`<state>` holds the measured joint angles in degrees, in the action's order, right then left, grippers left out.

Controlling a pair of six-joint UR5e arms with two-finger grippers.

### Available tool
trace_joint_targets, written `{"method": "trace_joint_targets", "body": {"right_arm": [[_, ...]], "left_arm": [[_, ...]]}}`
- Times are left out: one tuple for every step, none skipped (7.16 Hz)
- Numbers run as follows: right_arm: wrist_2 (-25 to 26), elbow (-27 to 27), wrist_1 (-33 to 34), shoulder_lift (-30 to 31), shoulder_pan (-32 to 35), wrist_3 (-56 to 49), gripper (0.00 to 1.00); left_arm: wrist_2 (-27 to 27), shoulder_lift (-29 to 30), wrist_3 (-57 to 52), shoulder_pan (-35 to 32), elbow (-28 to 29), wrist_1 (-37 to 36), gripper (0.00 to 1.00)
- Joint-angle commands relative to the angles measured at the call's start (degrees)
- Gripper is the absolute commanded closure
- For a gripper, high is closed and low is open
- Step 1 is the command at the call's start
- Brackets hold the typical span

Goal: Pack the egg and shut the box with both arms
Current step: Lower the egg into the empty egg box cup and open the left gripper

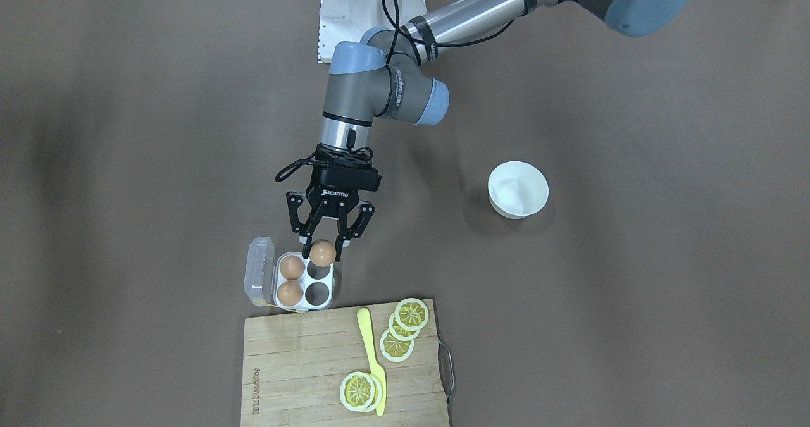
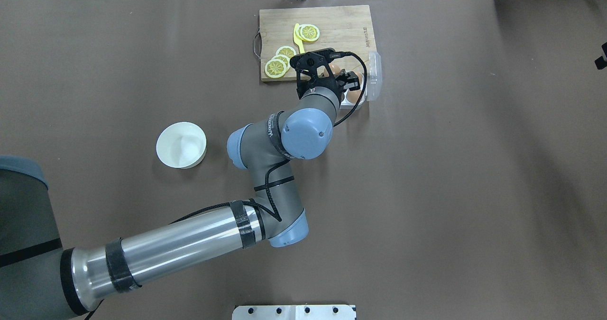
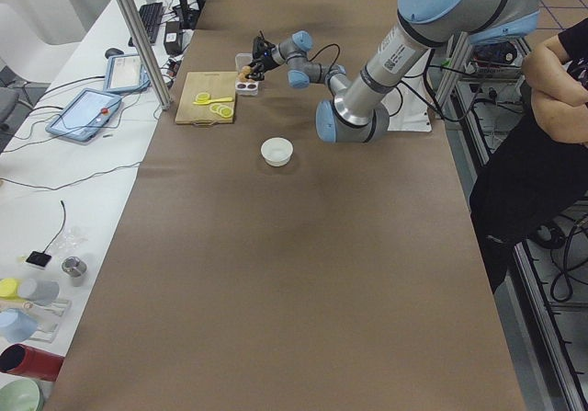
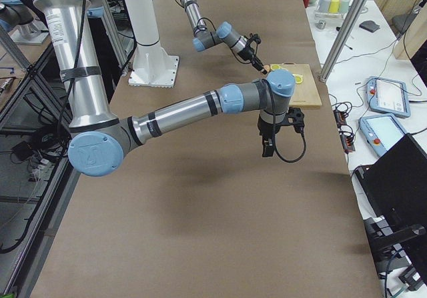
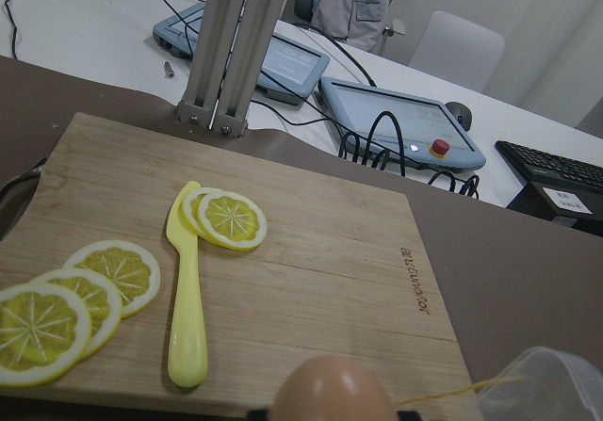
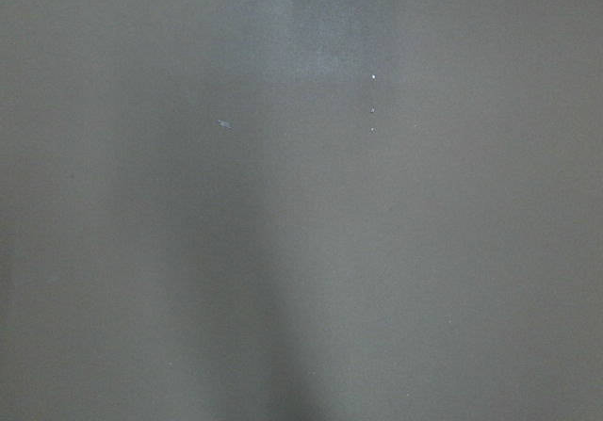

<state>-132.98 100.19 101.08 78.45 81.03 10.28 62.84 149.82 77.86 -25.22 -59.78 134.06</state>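
My left gripper [image 1: 323, 248] is shut on an orange-brown egg [image 1: 323, 253] and holds it just above the box's [image 1: 304, 281] empty cell nearest the robot. The box is a white four-cell tray with its clear lid [image 1: 259, 279] swung open to the side. Two more eggs [image 1: 292, 267] [image 1: 290, 293] sit in the cells next to the lid. The held egg also shows at the bottom of the left wrist view [image 5: 330, 390]. My right gripper [image 4: 267, 148] hangs over bare table away from the box; it is open.
A wooden cutting board [image 1: 297, 364] with lemon slices [image 1: 405, 329] and a yellow knife [image 1: 373, 360] lies right beside the box. A white bowl [image 1: 517, 188] stands apart on the brown table. A white stand base [image 1: 361, 9] is at the robot's side.
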Motion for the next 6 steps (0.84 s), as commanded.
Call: {"method": "trace_joint_targets", "body": {"right_arm": [[0.00, 0.00, 0.00, 0.03, 0.00, 0.00, 0.00], [0.00, 0.00, 0.00, 0.03, 0.00, 0.00, 0.00], [0.09, 0.87, 0.00, 0.64, 0.00, 0.00, 0.00], [0.09, 1.14, 0.00, 0.91, 0.00, 0.00, 0.00], [0.27, 1.15, 0.00, 1.00, 0.00, 0.00, 0.00], [0.35, 1.15, 0.00, 1.00, 0.00, 0.00, 0.00]], "left_arm": [[-1.23, 0.83, 0.01, 0.00, 0.80, -0.12, 0.54], [-2.71, 0.91, 0.01, 0.00, 1.76, -0.21, 0.54], [-3.77, 1.26, 0.01, 0.00, 2.55, -0.21, 0.54], [-4.91, 1.27, 0.01, -0.09, 2.65, -0.21, 0.54], [-4.92, 1.27, 0.01, -0.09, 2.65, -0.21, 0.53], [-5.01, 1.35, 0.01, -0.09, 2.65, -0.21, 0.52]]}}
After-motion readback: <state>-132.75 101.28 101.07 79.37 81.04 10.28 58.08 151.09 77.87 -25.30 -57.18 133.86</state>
